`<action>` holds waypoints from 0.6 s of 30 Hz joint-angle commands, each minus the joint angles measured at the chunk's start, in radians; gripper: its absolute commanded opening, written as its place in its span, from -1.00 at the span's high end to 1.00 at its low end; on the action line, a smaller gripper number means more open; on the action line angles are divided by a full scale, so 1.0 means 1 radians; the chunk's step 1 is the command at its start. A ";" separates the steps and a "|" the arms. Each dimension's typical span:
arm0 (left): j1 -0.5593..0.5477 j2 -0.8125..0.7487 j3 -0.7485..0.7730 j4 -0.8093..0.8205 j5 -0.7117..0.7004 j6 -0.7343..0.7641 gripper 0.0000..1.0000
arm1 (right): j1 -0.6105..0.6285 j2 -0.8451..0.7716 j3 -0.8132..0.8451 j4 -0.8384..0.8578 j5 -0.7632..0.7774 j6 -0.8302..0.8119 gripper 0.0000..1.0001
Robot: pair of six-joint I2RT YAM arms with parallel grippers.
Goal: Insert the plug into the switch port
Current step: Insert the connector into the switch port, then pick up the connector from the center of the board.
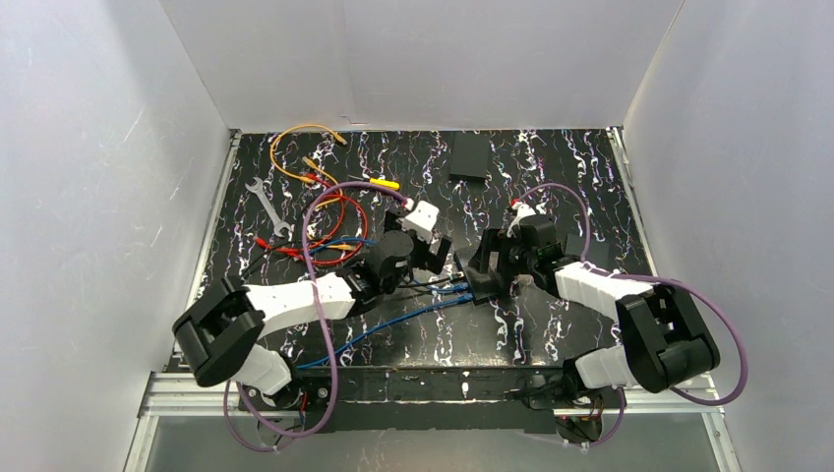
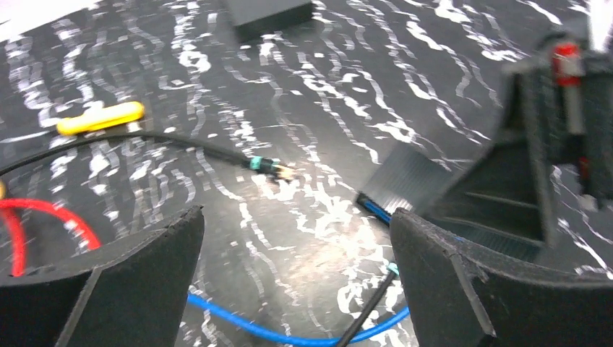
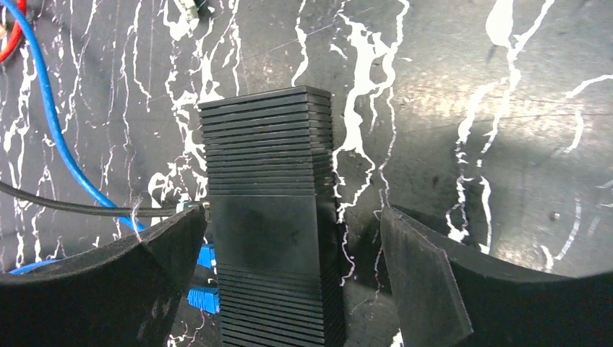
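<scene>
The switch (image 3: 267, 217) is a black ribbed box lying flat between the fingers of my right gripper (image 3: 293, 213), which is open: its left finger is close against the port side, while the right finger stands clear of the box. Two blue plugs (image 3: 204, 298) sit in that port side. Above them a black cable with a teal-booted plug (image 3: 184, 208) meets the same side. My left gripper (image 2: 296, 217) is open and empty over the table just left of the switch (image 2: 412, 181). That black cable's plug (image 2: 391, 270) passes beside its right finger.
A second black cable with a teal plug (image 2: 267, 165) lies loose on the table. One blue cable runs toward the near edge. A wrench (image 1: 268, 208), red and orange leads (image 1: 334, 211), a yellow piece (image 2: 101, 117) and another black box (image 1: 469, 155) lie farther back.
</scene>
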 commanded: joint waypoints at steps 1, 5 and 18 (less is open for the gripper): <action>0.019 -0.092 0.075 -0.311 -0.319 -0.128 -0.96 | -0.003 -0.058 -0.013 -0.022 0.087 0.011 -0.97; 0.056 -0.123 0.167 -0.528 -0.343 -0.083 -0.96 | -0.003 -0.069 -0.018 -0.027 0.112 0.017 -0.97; 0.461 0.020 0.519 -1.073 -0.033 -0.267 -0.95 | 0.004 -0.098 -0.021 -0.029 0.133 0.007 -0.97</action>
